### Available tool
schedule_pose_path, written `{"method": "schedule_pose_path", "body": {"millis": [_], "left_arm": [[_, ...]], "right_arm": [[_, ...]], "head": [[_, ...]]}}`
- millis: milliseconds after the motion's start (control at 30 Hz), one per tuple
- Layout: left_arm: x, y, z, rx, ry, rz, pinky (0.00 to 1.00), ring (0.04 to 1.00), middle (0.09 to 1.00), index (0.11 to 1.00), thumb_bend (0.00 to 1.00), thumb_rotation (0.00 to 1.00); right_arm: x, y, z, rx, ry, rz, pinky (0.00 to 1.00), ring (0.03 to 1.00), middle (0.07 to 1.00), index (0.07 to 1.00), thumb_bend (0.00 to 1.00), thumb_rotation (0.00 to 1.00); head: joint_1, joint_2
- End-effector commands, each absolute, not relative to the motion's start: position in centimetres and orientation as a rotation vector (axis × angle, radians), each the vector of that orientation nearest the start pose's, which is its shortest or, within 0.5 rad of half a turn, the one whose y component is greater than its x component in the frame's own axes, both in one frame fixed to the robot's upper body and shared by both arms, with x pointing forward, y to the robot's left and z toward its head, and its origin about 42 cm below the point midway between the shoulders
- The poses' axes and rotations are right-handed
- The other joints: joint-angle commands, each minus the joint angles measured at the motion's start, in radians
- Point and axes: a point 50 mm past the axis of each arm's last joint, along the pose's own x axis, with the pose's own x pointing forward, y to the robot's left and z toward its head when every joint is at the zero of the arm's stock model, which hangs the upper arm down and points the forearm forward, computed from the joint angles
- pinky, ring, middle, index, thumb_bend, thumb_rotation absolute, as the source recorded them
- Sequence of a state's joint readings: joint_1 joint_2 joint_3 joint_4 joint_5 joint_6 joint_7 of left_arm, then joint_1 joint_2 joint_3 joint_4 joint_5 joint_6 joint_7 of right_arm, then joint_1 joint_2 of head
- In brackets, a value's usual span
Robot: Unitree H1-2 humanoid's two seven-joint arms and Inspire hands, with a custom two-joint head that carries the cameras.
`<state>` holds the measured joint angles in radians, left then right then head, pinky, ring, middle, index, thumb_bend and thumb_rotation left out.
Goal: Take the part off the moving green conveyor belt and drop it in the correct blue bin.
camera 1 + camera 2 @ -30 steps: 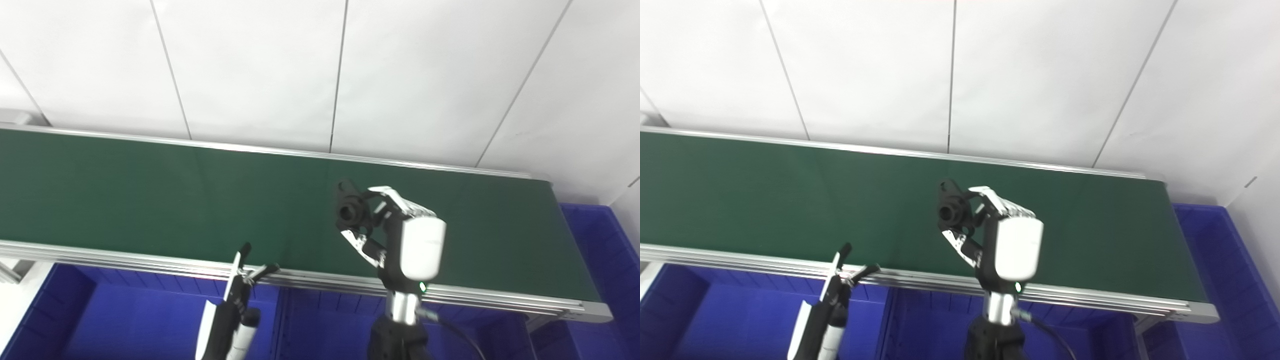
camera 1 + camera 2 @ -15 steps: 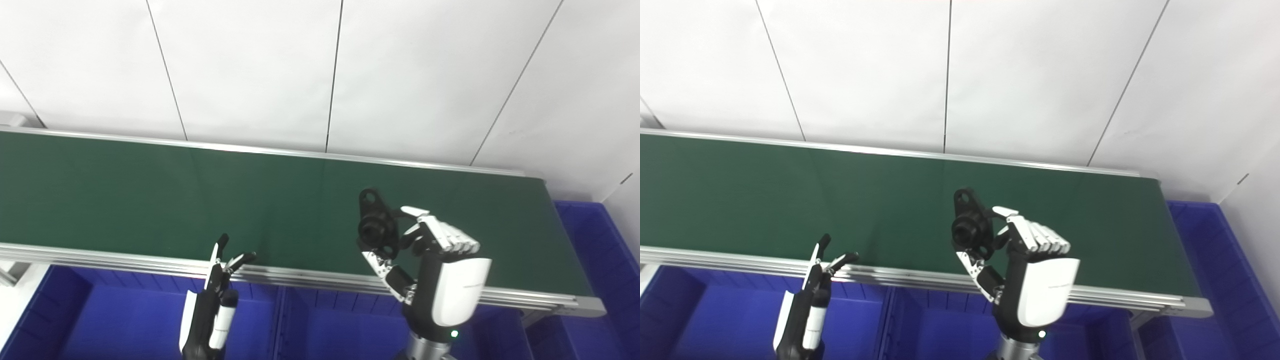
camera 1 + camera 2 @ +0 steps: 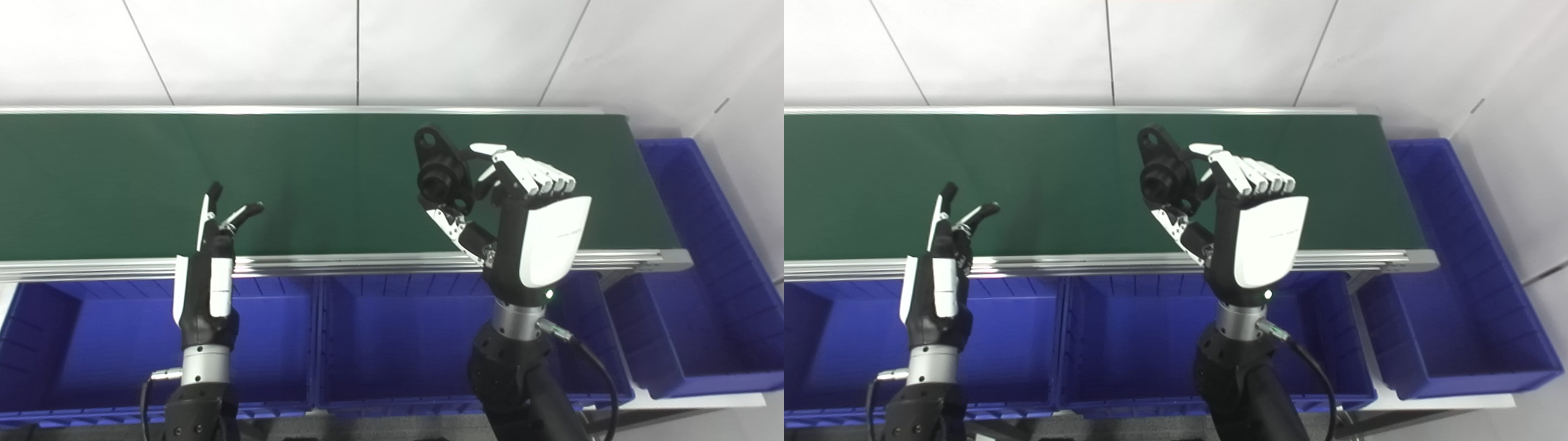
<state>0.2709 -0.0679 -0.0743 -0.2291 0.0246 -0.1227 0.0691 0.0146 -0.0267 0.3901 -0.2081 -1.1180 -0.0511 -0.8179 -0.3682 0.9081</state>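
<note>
A black flanged part (image 3: 440, 175) with a round bore and a bolt hole is held up above the green conveyor belt (image 3: 122, 177). My right hand (image 3: 520, 208) is shut on it, fingers curled over its right side and thumb beneath. My left hand (image 3: 211, 245) stands upright at the belt's near rail, open, fingers apart and holding nothing. Blue bins lie below the rail: one at the left (image 3: 110, 343), one in the middle (image 3: 398, 337).
A further blue bin (image 3: 704, 269) stands past the belt's right end. The aluminium rail (image 3: 343, 264) runs along the belt's near edge. A white panelled wall (image 3: 306, 49) rises behind the belt. A cable (image 3: 588, 355) trails from my right forearm.
The camera has tilted down, so bins and forearms now show. My right hand keeps hold of the black part and has lifted it higher off the belt. The left hand stays open.
</note>
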Motion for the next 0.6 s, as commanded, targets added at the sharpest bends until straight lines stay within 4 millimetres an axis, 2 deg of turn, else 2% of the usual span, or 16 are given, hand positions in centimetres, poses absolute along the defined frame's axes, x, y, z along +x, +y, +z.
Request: {"method": "schedule_pose_path", "body": {"millis": [0, 133, 200, 267, 433, 567], "left_arm": [[20.4, 19.0, 11.9, -0.057, -0.146, 0.084, 1.00, 0.869, 0.761, 1.000, 0.62, 1.00], [20.4, 19.1, 12.0, -0.046, -0.149, 0.086, 1.00, 0.863, 0.761, 1.000, 0.65, 1.00], [20.4, 19.1, 12.1, -0.050, -0.148, 0.086, 1.00, 0.854, 0.755, 1.000, 0.63, 0.98], [20.3, 19.1, 12.0, -0.052, -0.144, 0.085, 1.00, 0.863, 0.755, 1.000, 0.63, 0.98], [19.9, 19.0, 11.8, -0.047, -0.145, 0.094, 1.00, 0.863, 0.755, 1.000, 0.59, 0.99], [19.7, 18.8, 11.8, -0.054, -0.146, 0.103, 1.00, 0.851, 0.742, 1.000, 0.61, 0.98]], "right_arm": [[24.2, -12.7, 18.8, -0.786, -0.877, -0.468, 0.08, 0.118, 0.212, 0.485, 0.50, 0.14], [24.1, -12.7, 18.5, -0.785, -0.871, -0.462, 0.08, 0.116, 0.212, 0.485, 0.50, 0.14], [24.1, -12.7, 18.1, -0.788, -0.860, -0.456, 0.08, 0.118, 0.214, 0.485, 0.50, 0.14], [24.0, -12.8, 16.9, -0.802, -0.838, -0.435, 0.08, 0.121, 0.214, 0.484, 0.50, 0.14], [23.5, -13.3, 11.7, -0.871, -0.757, -0.348, 0.09, 0.125, 0.218, 0.484, 0.50, 0.14], [22.7, -13.9, 7.8, -0.946, -0.692, -0.229, 0.09, 0.129, 0.224, 0.484, 0.50, 0.15]], "head": [[0.002, 0.002], [0.005, 0.005], [0.011, 0.000], [0.018, -0.006], [0.032, -0.014], [0.036, -0.017]]}}
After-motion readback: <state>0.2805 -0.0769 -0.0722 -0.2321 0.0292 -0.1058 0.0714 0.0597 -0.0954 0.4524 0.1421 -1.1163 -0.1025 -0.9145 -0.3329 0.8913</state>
